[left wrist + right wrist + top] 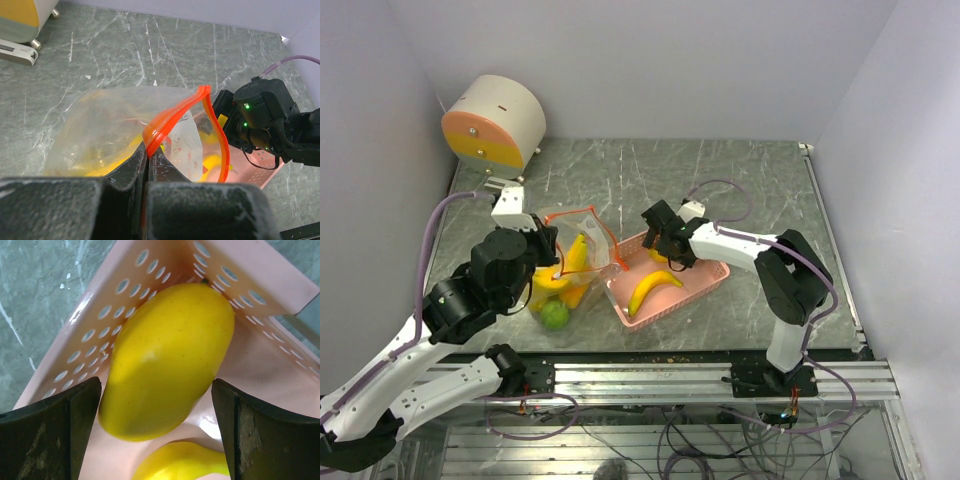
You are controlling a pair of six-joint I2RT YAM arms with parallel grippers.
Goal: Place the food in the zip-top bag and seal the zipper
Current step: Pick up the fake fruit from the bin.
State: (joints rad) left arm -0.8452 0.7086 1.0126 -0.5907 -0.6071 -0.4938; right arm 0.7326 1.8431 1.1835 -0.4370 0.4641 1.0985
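Observation:
The clear zip-top bag (582,232) stands open at centre left, and its red-orange zipper (212,115) curves round the mouth. My left gripper (546,252) is shut on the zipper's near end (150,142) and holds the mouth up. Yellow bananas (577,255) and an orange fruit (546,284) show through the bag. A bumpy green ball (555,314) lies at its near end; I cannot tell whether it is inside. My right gripper (156,405) is open in the pink basket (705,283). Its fingers (75,420) straddle the yellow mango-like piece (170,355) without touching it. A banana (653,288) lies beside the mango.
A white and orange cylinder device (495,125) stands at the back left corner. Walls close in the grey marble table (740,180) on the left, the back and the right. The basket sits right of the bag, almost touching it.

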